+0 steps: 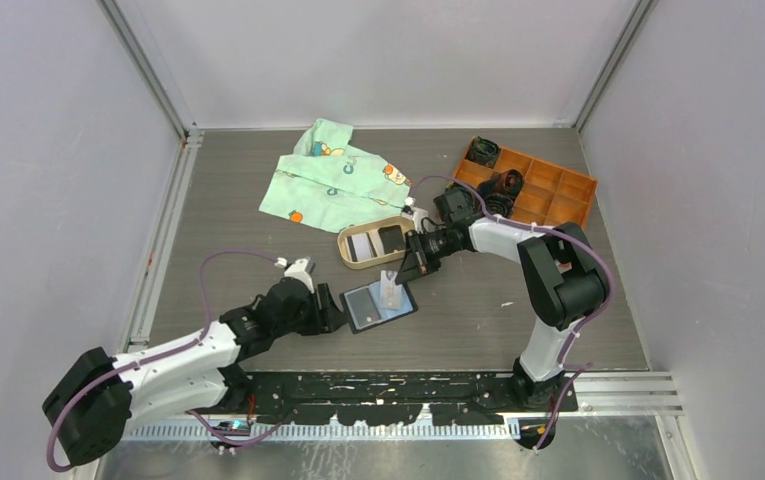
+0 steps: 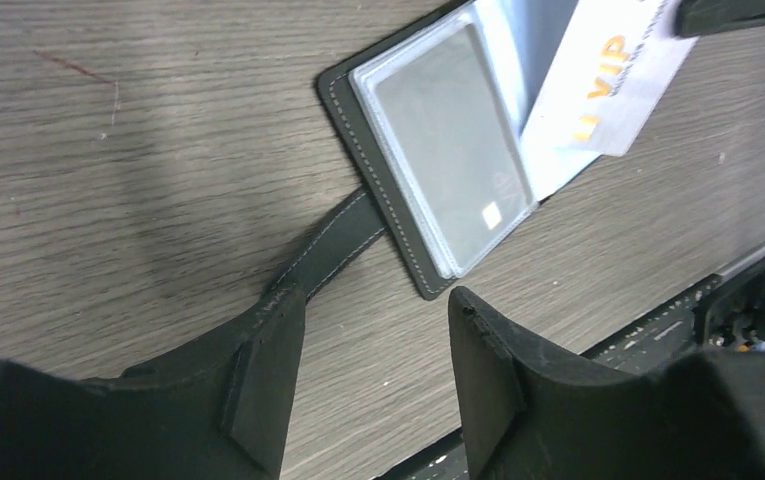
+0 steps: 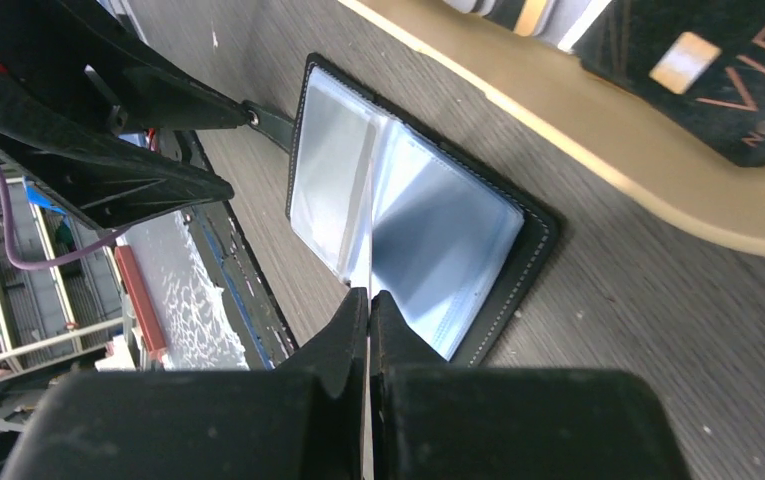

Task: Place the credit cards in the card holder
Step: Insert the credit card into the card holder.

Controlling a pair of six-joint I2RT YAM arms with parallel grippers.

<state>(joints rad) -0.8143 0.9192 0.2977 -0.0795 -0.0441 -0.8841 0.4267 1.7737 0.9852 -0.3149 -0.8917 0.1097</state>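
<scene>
**Card poised over open wallet**

The right gripper (image 3: 369, 296), its jaws clamped on a white credit card with gold "VIP" lettering (image 2: 598, 90), holds the card tilted over the clear sleeves of a small black leather-like card holder (image 1: 370, 310). The holder lies open near the middle of the grey wood-grain table (image 1: 478, 320), toward its near edge. The left gripper (image 2: 376, 305) sits at the holder's left side, jaws apart and holding nothing, and the black snap tab (image 2: 343, 240) runs up to one of its fingers. Just beyond, a tan oval tray (image 1: 352, 263) carries a whitish card (image 1: 363, 245) and a black card (image 1: 391, 238).
</scene>
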